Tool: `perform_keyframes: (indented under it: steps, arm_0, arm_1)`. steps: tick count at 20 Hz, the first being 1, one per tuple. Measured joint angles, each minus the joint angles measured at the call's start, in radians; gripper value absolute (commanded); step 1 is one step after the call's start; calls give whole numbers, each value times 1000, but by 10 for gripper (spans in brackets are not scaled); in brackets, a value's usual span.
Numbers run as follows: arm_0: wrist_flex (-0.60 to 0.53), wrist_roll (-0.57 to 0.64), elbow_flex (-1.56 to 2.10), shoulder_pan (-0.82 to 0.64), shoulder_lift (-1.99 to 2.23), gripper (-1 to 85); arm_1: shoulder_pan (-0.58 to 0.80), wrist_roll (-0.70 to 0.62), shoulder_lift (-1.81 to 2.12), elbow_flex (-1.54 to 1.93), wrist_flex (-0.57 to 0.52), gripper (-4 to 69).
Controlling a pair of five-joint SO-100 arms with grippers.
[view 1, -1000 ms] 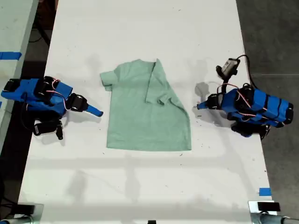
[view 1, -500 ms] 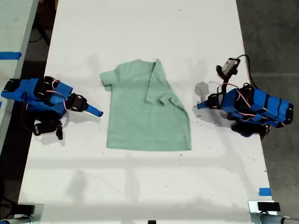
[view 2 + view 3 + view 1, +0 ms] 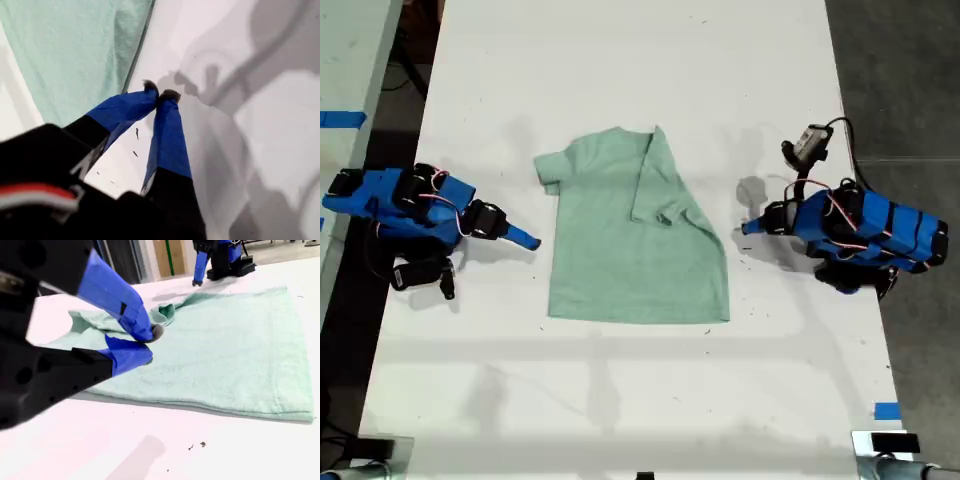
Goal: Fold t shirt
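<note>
The pale mint-green t shirt (image 3: 630, 250) lies flat in the middle of the white table (image 3: 620, 60), with one sleeve (image 3: 660, 195) and side folded in over the body. My first gripper (image 3: 746, 228) rests shut and empty on the table just off the shirt's edge, at the exterior view's right. In its own view its tips (image 3: 160, 92) meet beside the t shirt (image 3: 75, 45). My second gripper (image 3: 532, 241) sits at the exterior view's left, shut and holding nothing. Its tips (image 3: 150, 344) hover by the near edge of the t shirt (image 3: 225, 340).
A blue tape mark (image 3: 887, 410) sits near the table's front corner at the exterior view's right. A second table with blue tape (image 3: 340, 119) stands at the exterior view's left, and dark floor (image 3: 900, 80) lies beyond the table's edge on that view's right.
</note>
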Motion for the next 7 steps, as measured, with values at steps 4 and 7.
perform_keyframes:
  steps: [4,7]
  arm_0:
    - [0,0,0,0,0,26]
    - [0,0,0,0,0,26]
  arm_1:
    - [-2,15,0,0,0,20]
    - [-2,15,0,0,0,21]
